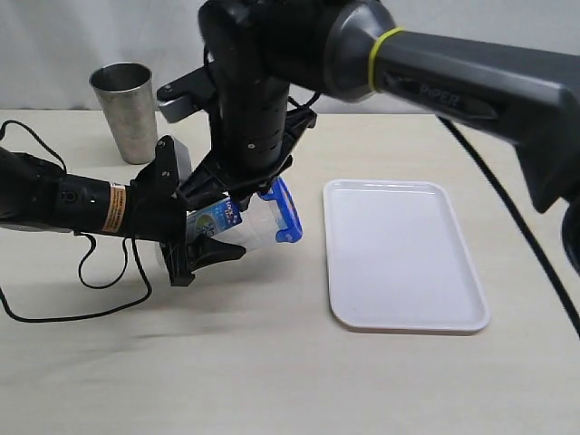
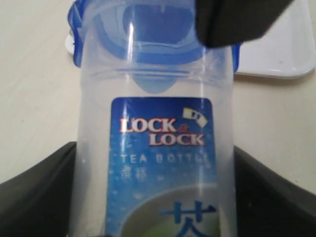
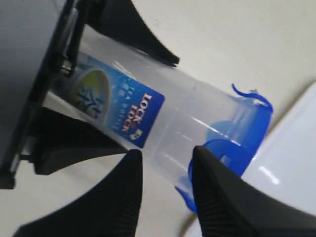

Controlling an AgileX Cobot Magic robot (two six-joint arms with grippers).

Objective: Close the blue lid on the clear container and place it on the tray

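Note:
My left gripper is shut on the clear container, which it holds tilted on its side just above the table. Its black fingers flank the labelled container. The blue lid sits on the container's mouth, facing the tray, with some of its flaps sticking out. My right gripper hangs over the lid end. It is open, with the container showing through the gap and one finger against the lid.
A shiny steel cup stands at the back left. The white tray lies flat to the right of the container, close to the lid. A black cable loops on the table under the left arm.

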